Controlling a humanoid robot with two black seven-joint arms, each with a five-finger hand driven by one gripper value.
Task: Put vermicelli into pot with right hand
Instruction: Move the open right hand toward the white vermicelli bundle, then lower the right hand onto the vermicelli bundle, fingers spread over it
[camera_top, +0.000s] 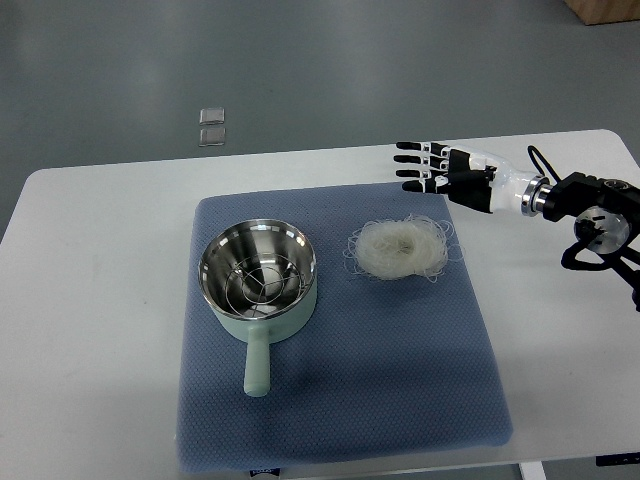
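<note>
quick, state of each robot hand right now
Right robot hand: open, fingers spread, holding nothing, above the table beyond the vermicelli.
Left robot hand: not in view.

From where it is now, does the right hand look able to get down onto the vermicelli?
Probably yes. The right hand, fingers spread and empty, sits just beyond the vermicelli, with only bare mat between them. The pot stands off to the side, out of the way.
</note>
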